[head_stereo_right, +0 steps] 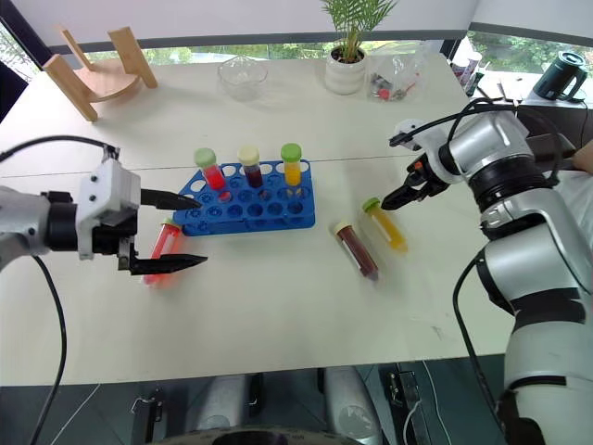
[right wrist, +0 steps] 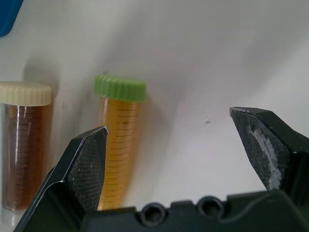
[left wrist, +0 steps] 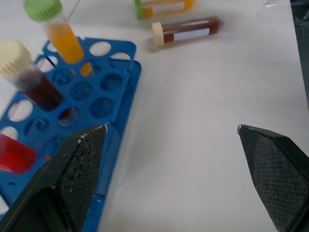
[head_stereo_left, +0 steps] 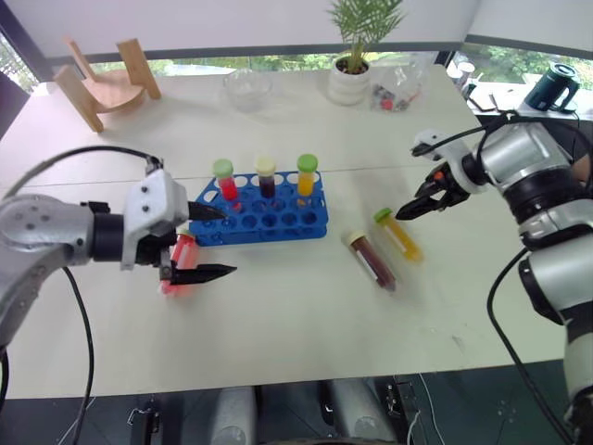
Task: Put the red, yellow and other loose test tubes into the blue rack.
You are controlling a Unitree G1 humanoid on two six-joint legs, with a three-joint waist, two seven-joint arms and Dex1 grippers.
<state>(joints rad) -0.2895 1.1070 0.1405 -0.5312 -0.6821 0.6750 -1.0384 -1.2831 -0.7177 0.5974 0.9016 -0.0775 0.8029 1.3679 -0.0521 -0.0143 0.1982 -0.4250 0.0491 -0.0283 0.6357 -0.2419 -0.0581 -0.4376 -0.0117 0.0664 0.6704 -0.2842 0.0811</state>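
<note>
The blue rack (head_stereo_left: 264, 215) stands mid-table with three capped tubes upright in it: red (head_stereo_left: 226, 182), dark brown (head_stereo_left: 267, 178) and yellow (head_stereo_left: 307, 174). A loose red tube (head_stereo_left: 180, 262) lies on the table just left of the rack, under my left gripper (head_stereo_left: 220, 243), which hovers open and empty beside the rack's left end. To the right of the rack lie a loose brown tube with a cream cap (head_stereo_left: 372, 260) and a loose yellow tube with a green cap (head_stereo_left: 400, 235). My right gripper (right wrist: 169, 121) is open just above the yellow tube's (right wrist: 117, 145) cap end, not touching it.
At the table's back stand a wooden holder (head_stereo_left: 102, 82), a glass bowl (head_stereo_left: 246, 89), a potted plant (head_stereo_left: 352, 72) and a clear bag of small items (head_stereo_left: 398, 91). A black device (head_stereo_left: 554, 87) sits beyond the right edge. The near half of the table is bare white surface.
</note>
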